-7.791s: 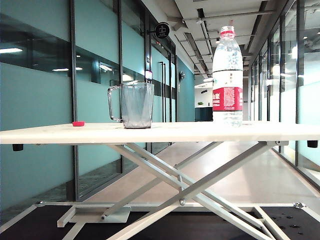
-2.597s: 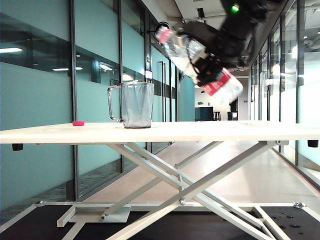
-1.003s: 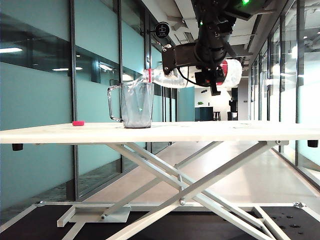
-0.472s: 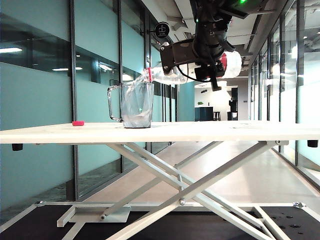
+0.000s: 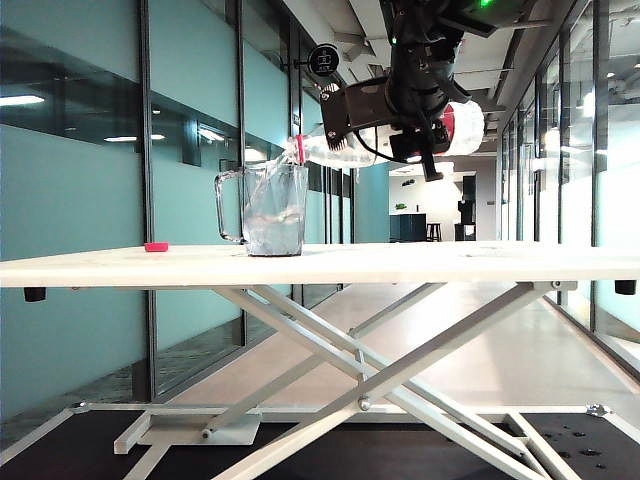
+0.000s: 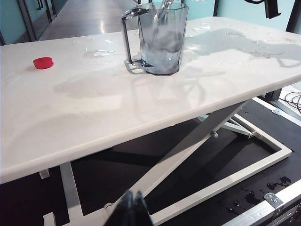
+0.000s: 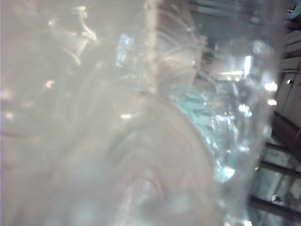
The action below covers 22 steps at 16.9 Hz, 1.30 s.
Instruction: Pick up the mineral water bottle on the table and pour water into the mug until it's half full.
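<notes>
Above the mug [image 5: 274,208], right claw [image 5: 400,125] tips the mineral water bottle [image 5: 345,150]

The left gripper [image 6: 132,209] sits in front of the table [image 6: 70,122], higher than its near edge, its dark fingertips pressed together. On the white tabletop the mug [image 6: 160,37] stands upright towards the far side, handle to the left, with water [image 6: 160,44] streaming into it. A small red bottle cap [image 6: 43,62] lies well apart on the left. Wet patches glisten around the mug.
</notes>
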Each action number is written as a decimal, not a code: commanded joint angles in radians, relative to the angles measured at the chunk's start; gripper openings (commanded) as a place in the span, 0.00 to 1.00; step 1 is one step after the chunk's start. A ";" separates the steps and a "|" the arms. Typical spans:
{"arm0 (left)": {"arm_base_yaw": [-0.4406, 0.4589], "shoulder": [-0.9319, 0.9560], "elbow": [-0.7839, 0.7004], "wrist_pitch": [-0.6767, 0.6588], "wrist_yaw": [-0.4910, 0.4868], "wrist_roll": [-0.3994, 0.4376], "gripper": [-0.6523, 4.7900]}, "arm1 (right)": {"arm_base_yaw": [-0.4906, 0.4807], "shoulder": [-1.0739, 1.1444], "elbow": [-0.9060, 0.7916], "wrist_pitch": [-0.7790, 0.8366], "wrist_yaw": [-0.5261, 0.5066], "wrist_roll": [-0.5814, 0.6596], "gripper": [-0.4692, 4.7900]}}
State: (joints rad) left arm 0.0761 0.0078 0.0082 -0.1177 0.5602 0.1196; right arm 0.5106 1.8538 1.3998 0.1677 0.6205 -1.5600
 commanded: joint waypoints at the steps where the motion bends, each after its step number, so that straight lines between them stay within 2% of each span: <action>1: 0.001 0.001 0.002 0.005 0.001 0.004 0.11 | 0.002 -0.014 0.011 0.016 -0.039 0.244 0.41; 5: 0.001 0.000 0.002 -0.015 0.000 0.004 0.11 | 0.002 -0.014 0.010 -0.069 -0.216 0.546 0.40; 6: 0.001 0.000 0.002 -0.025 0.001 0.004 0.11 | -0.002 -0.014 0.010 -0.068 -0.262 0.712 0.40; 9: 0.001 0.000 0.002 -0.025 0.001 0.005 0.11 | -0.028 -0.014 0.008 -0.065 -0.346 0.984 0.41; 10: 0.001 0.000 0.002 -0.025 0.001 0.007 0.11 | -0.047 -0.014 0.003 -0.050 -0.412 1.084 0.41; 12: 0.001 0.000 0.002 -0.025 0.001 0.023 0.11 | -0.109 -0.012 -0.060 0.097 -0.586 1.305 0.41; 15: 0.001 0.000 0.002 -0.024 0.002 0.026 0.11 | -0.168 -0.011 -0.176 0.349 -0.723 1.386 0.41; 16: 0.001 0.000 0.002 -0.024 0.002 0.027 0.11 | -0.197 -0.011 -0.251 0.519 -0.790 1.423 0.41; 17: 0.001 0.000 0.002 -0.024 0.002 0.030 0.11 | -0.218 -0.001 -0.286 0.607 -0.833 1.476 0.41; 19: 0.001 0.001 0.002 -0.024 0.002 0.031 0.11 | -0.248 0.027 -0.315 0.683 -0.886 1.536 0.41; 22: 0.001 0.001 0.002 -0.024 0.002 0.031 0.11 | -0.266 0.082 -0.317 0.690 -0.943 1.561 0.43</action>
State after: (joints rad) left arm 0.0761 0.0074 0.0093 -0.1360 0.5602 0.1436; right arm 0.2382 1.9438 1.0767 0.8162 -0.2996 -0.0074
